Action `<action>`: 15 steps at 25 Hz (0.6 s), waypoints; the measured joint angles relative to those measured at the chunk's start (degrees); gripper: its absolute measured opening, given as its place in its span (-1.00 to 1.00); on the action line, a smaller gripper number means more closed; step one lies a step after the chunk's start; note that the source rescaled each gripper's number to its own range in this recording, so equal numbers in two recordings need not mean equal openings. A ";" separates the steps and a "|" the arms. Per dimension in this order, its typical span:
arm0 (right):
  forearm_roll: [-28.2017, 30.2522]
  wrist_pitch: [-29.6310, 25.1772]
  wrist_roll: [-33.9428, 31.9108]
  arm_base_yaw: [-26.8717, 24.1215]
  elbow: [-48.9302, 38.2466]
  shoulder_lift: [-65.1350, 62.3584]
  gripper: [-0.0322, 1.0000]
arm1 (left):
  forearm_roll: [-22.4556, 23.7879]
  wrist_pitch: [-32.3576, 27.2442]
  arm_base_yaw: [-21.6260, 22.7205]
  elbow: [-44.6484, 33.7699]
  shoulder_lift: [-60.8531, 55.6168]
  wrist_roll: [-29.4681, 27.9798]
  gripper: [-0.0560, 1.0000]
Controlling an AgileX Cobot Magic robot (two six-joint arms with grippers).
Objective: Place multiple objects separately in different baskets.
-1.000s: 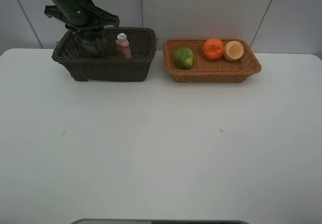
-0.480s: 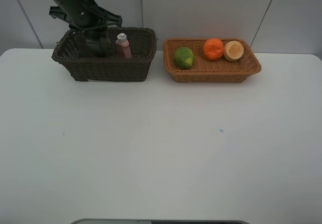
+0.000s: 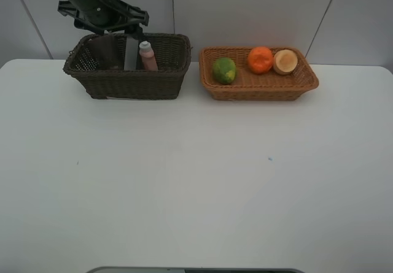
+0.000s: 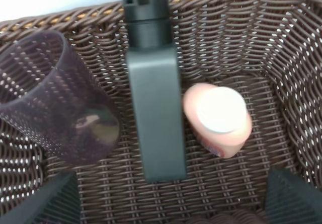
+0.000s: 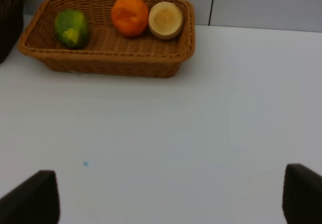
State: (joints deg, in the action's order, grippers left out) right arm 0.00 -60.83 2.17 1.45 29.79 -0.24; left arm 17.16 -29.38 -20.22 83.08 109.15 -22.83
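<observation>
Black pump bottle (image 4: 153, 103) is seen inside the dark brown basket (image 3: 132, 83), between the translucent pinkish cup (image 4: 55, 110) and the small pink white-capped bottle (image 4: 217, 117). In the left wrist view the pump bottle is shown apart from the cup and just beside the pink bottle; whether it stands or lies flat cannot be told from that view. The cup is tilted, its open mouth turned toward the camera.

The orange-tan basket (image 3: 261, 86) is set just beside the dark one on the white table (image 3: 196, 181). Three fruits are held in it: the green-yellow fruit (image 3: 224, 70) at the end nearer the dark basket, the orange (image 3: 260, 59) in the middle, and the peach-like fruit (image 3: 285, 61) touching the orange at the far end.

In the high view the pump bottle and cup are partly visible, their tops hidden by the gripper. The whole left gripper (image 4: 171, 201) and part of its arm are caught in the frame.

The left gripper is held above the dark basket, jaws spread wide, nothing held. The right gripper (image 5: 171, 194) is noted above bare table, jaws wide apart, empty; it is out of the high view.
</observation>
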 joint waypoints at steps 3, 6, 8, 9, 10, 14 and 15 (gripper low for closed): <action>0.00 0.00 0.00 0.00 0.00 0.00 0.77 | -0.04 -1.50 0.00 0.00 -2.59 0.00 0.89; 0.00 0.00 0.00 0.00 0.00 0.00 0.77 | -0.04 -2.09 0.00 -0.71 -4.71 0.00 0.89; 0.00 0.00 0.00 0.00 0.00 0.00 0.77 | -0.04 -2.23 0.00 -3.05 -7.77 0.00 0.89; 0.00 0.00 0.00 0.00 0.00 0.00 0.77 | -0.04 -2.23 0.12 -4.37 -9.28 0.00 0.89; 0.00 0.00 0.00 0.00 0.00 0.00 0.77 | -0.04 -2.23 0.19 -5.87 -10.92 0.07 0.89; 0.00 0.00 0.00 0.00 0.00 0.00 0.77 | -0.48 -2.30 2.35 -14.04 -20.16 0.51 0.90; 0.00 0.00 0.00 0.00 0.00 0.00 0.77 | -0.95 -2.52 3.67 -18.12 -25.50 0.62 0.90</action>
State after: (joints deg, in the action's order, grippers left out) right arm 0.00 -60.83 2.17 1.45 29.79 -0.24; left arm 16.21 -31.90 -16.56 64.96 83.65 -22.21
